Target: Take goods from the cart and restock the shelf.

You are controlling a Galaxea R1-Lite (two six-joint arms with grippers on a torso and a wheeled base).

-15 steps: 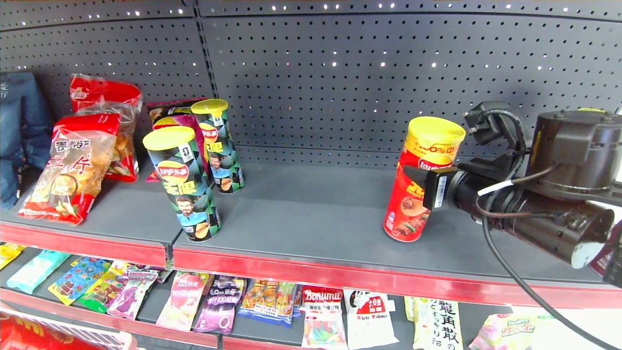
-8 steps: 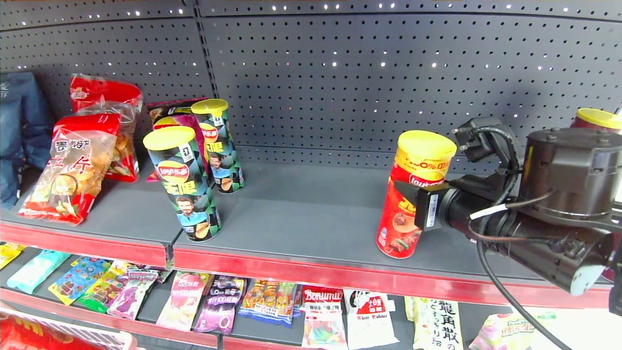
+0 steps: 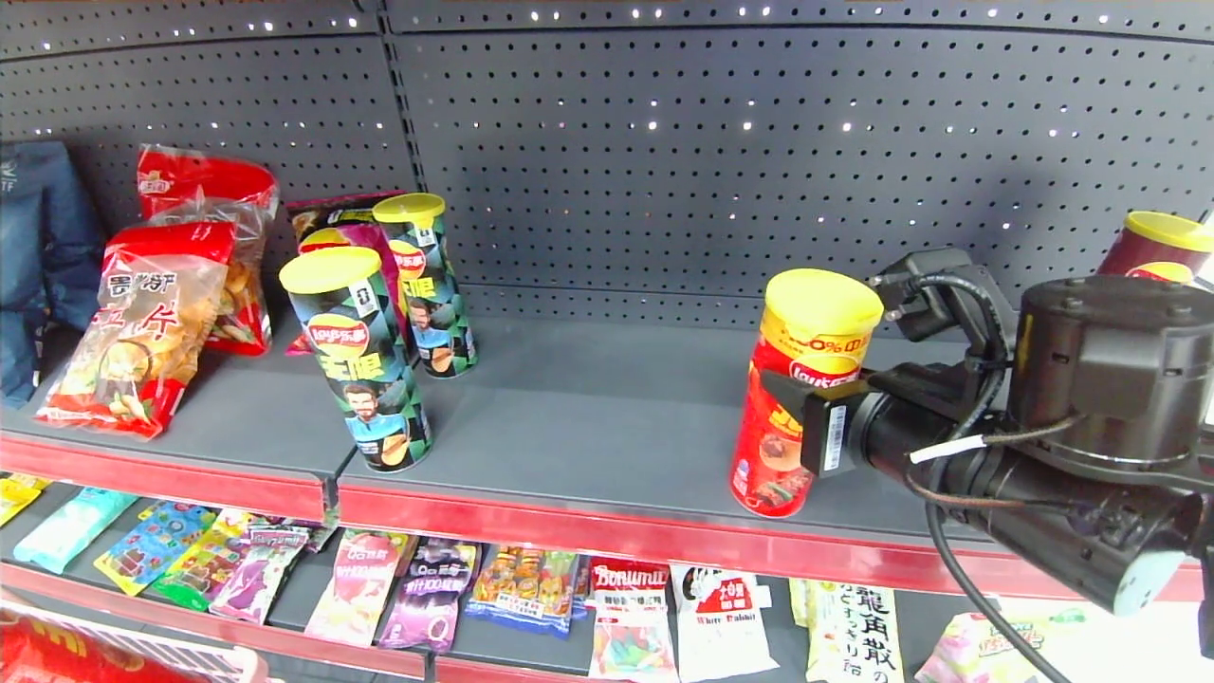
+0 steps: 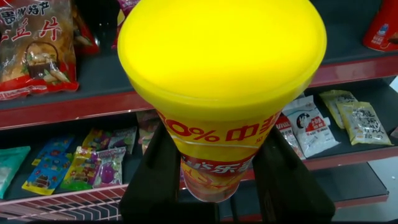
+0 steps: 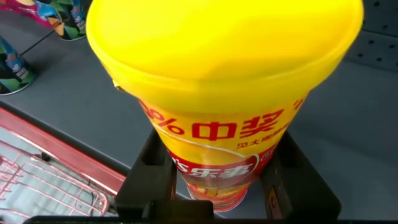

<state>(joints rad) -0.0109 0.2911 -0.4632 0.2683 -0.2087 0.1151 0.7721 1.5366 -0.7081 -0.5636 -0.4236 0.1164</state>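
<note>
Now, the right gripper (image 3: pixel 793 402) is clamped around the red can (image 3: pixel 773 448), one black finger on each side of the tube just under its yellow lid. The can stands leaning slightly at the right part of the shelf (image 3: pixel 588 417), its base low at the near edge, right behind the red front lip. I cannot tell whether the base touches the board. From the right wrist the same grip (image 5: pixel 217 182) shows the can (image 5: pixel 224 81) over grey shelf board, with the pink cart wire (image 5: pixel 50 180) nearby.

Over on the other arm, the left gripper (image 4: pixel 214 180) is closed on a second red can (image 4: pixel 224 74), also yellow-lidded, held out in front of the shelving.

On the left of the shelf stand two green cans (image 3: pixel 358 365), one near the front and one farther back, well apart from the red can. Further left lie snack bags (image 3: pixel 133 323). At the far right another red can (image 3: pixel 1152 249) stands on the shelf. Small packets (image 3: pixel 531 588) line the lower shelf.
</note>
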